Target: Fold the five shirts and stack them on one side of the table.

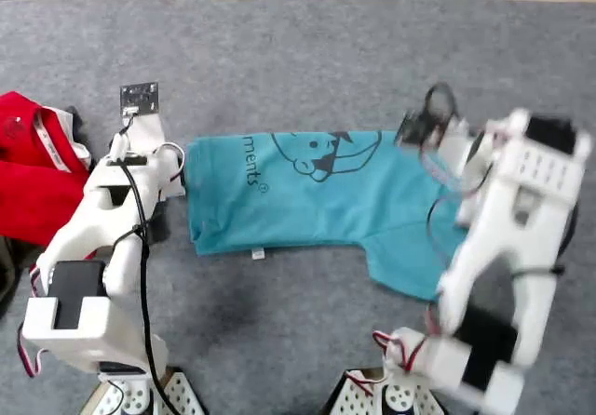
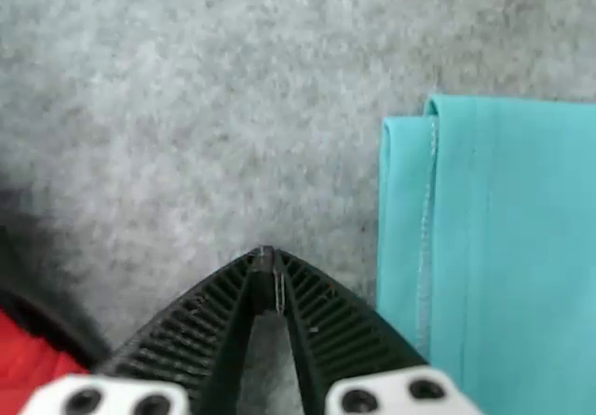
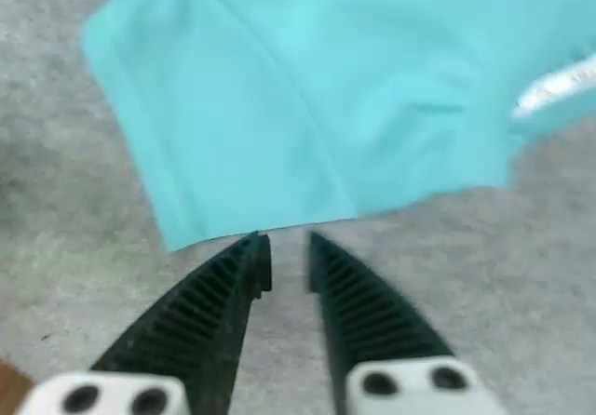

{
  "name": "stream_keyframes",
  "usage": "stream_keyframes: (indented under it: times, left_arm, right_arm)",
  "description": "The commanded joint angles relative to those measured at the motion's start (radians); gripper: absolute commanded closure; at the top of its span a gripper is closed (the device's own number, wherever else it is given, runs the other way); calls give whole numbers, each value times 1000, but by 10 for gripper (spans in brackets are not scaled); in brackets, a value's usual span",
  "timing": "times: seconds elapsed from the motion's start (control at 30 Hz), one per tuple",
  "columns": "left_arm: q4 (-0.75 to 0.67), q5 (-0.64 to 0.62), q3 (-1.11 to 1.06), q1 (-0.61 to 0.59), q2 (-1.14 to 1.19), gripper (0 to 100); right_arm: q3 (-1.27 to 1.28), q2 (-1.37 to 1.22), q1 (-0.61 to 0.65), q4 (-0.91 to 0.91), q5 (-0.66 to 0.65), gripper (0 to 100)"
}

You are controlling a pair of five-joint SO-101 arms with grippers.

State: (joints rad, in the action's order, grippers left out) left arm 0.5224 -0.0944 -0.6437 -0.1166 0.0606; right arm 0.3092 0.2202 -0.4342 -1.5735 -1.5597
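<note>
A teal shirt [image 1: 317, 192] with a dark print lies partly folded across the middle of the grey table, one sleeve sticking out toward the front right. My left gripper [image 1: 175, 175] hangs just off the shirt's left edge; in the left wrist view it is shut [image 2: 266, 259] over bare felt, the teal hem [image 2: 484, 247] beside it. My right gripper [image 1: 416, 134] is at the shirt's far right end; in the right wrist view its fingers stand slightly open [image 3: 284, 243] with nothing between them, just short of a teal fold [image 3: 307, 108]. A red shirt [image 1: 33, 168] lies bunched at the table's left edge.
The grey felt table [image 1: 298, 52] has free room behind the teal shirt and in front of it between the two arm bases. A white label [image 3: 559, 85] pokes out of the teal cloth. The red shirt [image 2: 23, 378] is just left of my left gripper.
</note>
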Motion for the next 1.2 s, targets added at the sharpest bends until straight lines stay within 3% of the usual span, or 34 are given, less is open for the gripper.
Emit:
stream_keyframes:
  times: [0.0,0.17,0.37,0.67,0.97,1.17]
  left_arm:
    - [-23,-11,-4,2,-51,971]
    - [-23,-5,16,7,-46,971]
    - [-23,-5,18,7,-46,971]
    - [-23,-3,18,7,-46,971]
    - [-23,-3,18,7,-46,971]
    - [-21,-3,18,7,-46,971]
  right_arm:
    - [364,248,-9,141,-61,846]
    - [739,420,-8,315,-81,843]
    - [924,437,-8,457,-81,842]
    - [1006,392,-9,608,-81,842]
    - [843,165,-17,592,-81,847]
    - [837,136,-63,740,-81,874]
